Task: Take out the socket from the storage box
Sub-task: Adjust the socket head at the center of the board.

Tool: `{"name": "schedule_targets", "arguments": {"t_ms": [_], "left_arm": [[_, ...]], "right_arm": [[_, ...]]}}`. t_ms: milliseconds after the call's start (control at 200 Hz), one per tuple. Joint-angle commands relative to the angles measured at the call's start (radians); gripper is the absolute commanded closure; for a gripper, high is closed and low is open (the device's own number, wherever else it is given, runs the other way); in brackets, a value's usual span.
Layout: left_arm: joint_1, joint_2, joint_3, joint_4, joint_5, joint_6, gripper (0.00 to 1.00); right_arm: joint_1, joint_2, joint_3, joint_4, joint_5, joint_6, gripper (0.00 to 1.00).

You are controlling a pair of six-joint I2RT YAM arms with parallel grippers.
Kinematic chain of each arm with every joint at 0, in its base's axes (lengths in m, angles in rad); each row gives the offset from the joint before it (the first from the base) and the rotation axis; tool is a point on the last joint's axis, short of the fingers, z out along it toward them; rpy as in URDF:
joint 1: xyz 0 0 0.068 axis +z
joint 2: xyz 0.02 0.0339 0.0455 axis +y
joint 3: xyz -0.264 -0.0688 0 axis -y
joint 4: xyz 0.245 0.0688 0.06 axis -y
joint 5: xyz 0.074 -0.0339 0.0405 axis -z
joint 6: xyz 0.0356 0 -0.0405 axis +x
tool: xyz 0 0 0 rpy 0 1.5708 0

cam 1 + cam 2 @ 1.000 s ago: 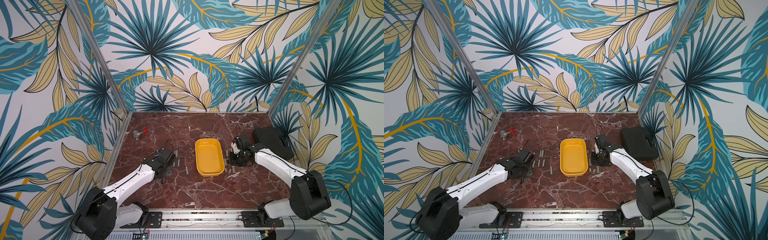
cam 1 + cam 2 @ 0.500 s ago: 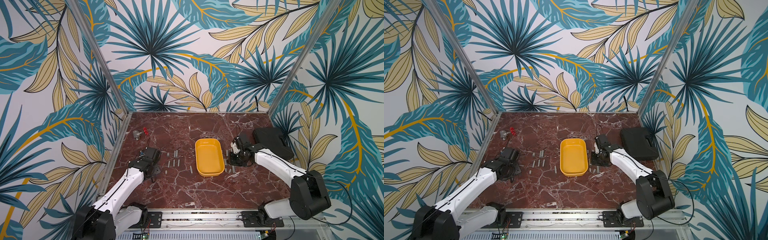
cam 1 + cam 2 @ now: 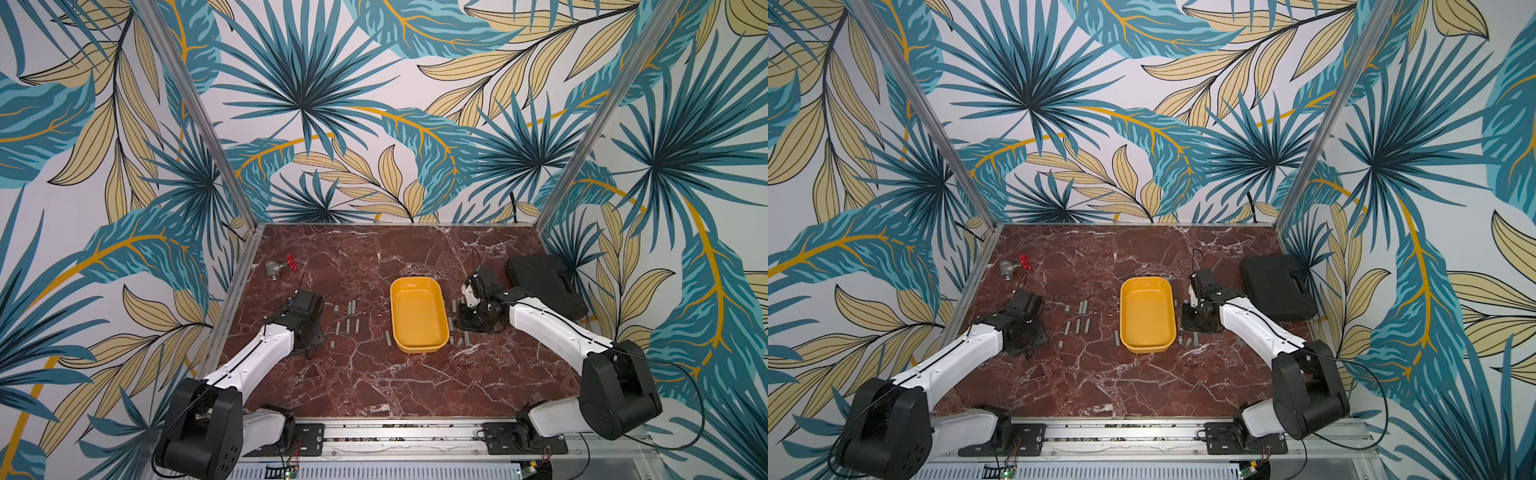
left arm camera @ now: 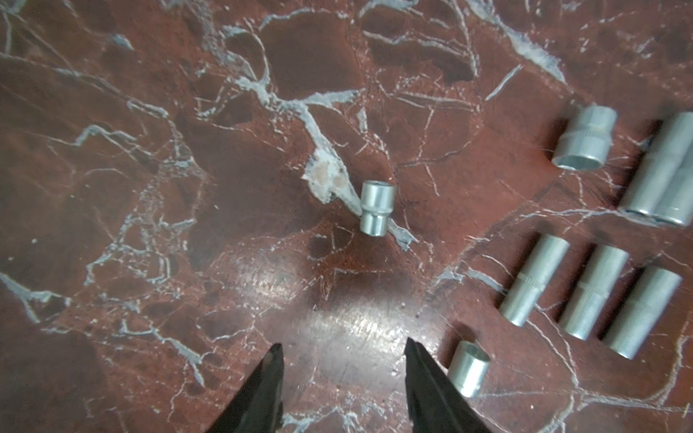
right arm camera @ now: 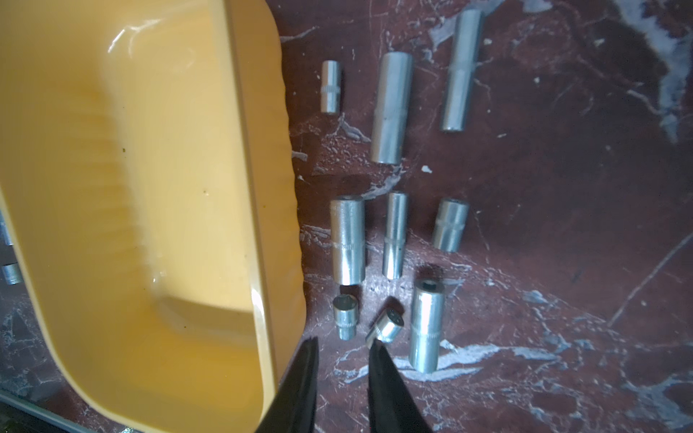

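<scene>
left gripper [image 4: 344,344] stands half open, empty, a short socket [image 4: 376,208] lying on the table [image 4: 187,150] just ahead of its tips, long axis pointing back at it. storage box [image 3: 417,316], centre, shows no socket inside. right gripper [image 5: 343,342], narrowly parted and empty, is nearer, just beside the box wall among loose sockets [image 5: 348,240].

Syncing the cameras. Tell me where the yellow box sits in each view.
Top view: box at the middle of the table.
Top view: box in the same spot.
Left wrist: not in it.
Right wrist: box fills nearly half the frame.
Shared landmark: the sockets lying between the box and the black case.
</scene>
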Motion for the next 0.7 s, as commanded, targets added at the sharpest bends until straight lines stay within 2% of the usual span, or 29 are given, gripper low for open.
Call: {"name": "schedule_targets", "arguments": {"t_ms": [0, 125, 451, 676, 691], "left_arm": [[0.013, 0.028, 0.058, 0.050, 0.018, 0.036, 0.45], [0.018, 0.080, 0.081, 0.087, 0.024, 0.066, 0.46], [0.020, 0.263, 0.182, 0.158, 0.096, 0.158, 0.61], [0.020, 0.326, 0.214, 0.182, 0.098, 0.194, 0.71], [0.020, 0.329, 0.214, 0.184, 0.126, 0.194, 0.72]], "right_arm": [[-0.003, -0.020, 0.018, -0.034, 0.007, -0.014, 0.74], [-0.004, -0.022, 0.023, -0.039, 0.006, -0.014, 0.74], [-0.003, -0.025, 0.028, -0.045, 0.016, -0.015, 0.74], [-0.003, -0.024, 0.033, -0.050, 0.025, -0.013, 0.74], [-0.004, -0.023, 0.033, -0.048, 0.025, -0.013, 0.74]]}}
